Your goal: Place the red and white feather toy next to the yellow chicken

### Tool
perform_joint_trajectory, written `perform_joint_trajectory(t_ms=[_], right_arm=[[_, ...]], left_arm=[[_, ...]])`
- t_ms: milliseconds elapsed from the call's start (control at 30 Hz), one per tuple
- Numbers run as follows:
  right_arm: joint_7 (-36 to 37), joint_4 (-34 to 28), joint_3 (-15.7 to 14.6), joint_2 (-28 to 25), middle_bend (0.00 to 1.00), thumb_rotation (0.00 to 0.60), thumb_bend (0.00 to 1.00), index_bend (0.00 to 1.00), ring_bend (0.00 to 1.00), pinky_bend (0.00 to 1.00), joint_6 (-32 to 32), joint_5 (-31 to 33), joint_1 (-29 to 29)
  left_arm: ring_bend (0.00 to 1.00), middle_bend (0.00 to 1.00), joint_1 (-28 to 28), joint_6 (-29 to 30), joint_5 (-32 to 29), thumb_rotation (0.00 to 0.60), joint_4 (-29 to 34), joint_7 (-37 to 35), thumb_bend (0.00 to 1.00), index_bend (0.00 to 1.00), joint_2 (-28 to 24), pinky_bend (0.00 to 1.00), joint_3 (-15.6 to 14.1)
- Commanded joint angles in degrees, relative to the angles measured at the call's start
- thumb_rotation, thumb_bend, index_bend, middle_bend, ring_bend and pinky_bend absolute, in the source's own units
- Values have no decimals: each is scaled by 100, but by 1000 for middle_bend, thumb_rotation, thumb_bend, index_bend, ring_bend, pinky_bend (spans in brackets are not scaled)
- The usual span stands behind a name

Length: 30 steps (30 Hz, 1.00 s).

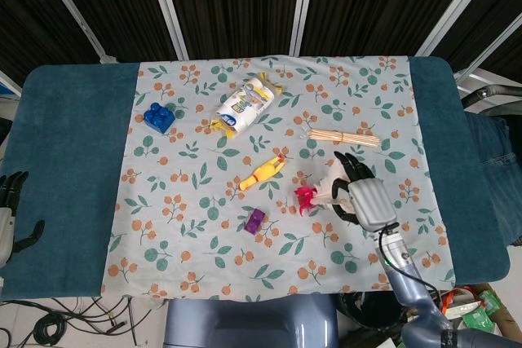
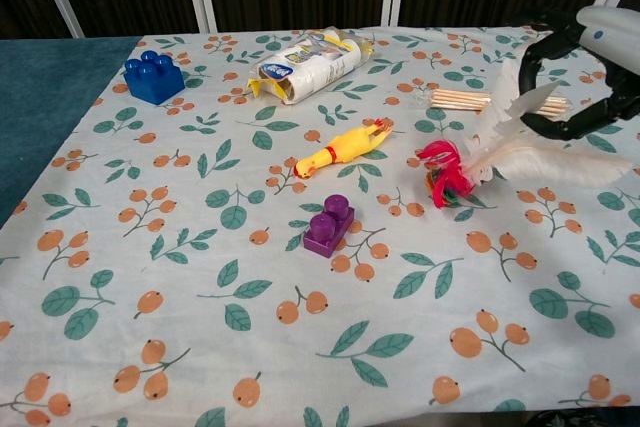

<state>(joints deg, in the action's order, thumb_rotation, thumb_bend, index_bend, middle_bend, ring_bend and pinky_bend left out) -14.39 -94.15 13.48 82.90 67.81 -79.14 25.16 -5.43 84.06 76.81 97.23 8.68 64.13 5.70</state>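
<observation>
Looking down from the head view, we see the right robot hand (image 1: 359,195) with its dark fingers (image 2: 560,127) curled around the white plumes of the red and white feather toy (image 2: 470,157). The toy has a fluffy red tuft at one end and long soft white feathers at the other; the tuft looks to be low over the cloth, though we cannot tell if it touches. It is near the yellow chicken (image 1: 263,172), at about 4 o'clock from it. The chicken is smooth, long and thin, like rubber. The left robot hand (image 1: 10,209) lies at the 9 o'clock edge, fingers apart, holding nothing. The surface (image 1: 65,144) is covered with dark teal fabric, and over it a pale cloth (image 1: 196,226) printed with leaves and orange berries. Behind stand dark panels with white frames.
</observation>
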Motion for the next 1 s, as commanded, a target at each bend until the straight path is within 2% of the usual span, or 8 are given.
perform_joint_trajectory(t_ms=[33, 267, 733, 867, 1000], right_arm=[[-330, -181, 126, -145, 30, 600, 364, 645, 21, 151, -176, 133, 191], [-988, -377, 242, -341, 31, 600, 367, 645, 20, 151, -497, 462, 488], [-1592, -517, 273, -261, 30, 600, 361, 632, 19, 152, -687, 947, 854], [-1689, -538, 240, -233, 29, 600, 304, 466, 15, 152, -705, 997, 934], [-1808, -597, 184, -271, 23, 600, 273, 166, 12, 151, -747, 1020, 1007]], left_arm=[[12, 57, 1, 5, 1, 600, 0, 1, 323, 38, 2, 50, 1], [12, 57, 2, 6, 5, 600, -2, 3, 323, 38, 3, 50, -3], [12, 57, 0, 2, -3, 600, -2, -4, 323, 37, -1, 50, 1], [12, 57, -2, -7, -5, 600, -2, 6, 323, 37, -4, 50, -3], [12, 57, -3, -7, -5, 600, -1, 8, 323, 37, -4, 50, -4]])
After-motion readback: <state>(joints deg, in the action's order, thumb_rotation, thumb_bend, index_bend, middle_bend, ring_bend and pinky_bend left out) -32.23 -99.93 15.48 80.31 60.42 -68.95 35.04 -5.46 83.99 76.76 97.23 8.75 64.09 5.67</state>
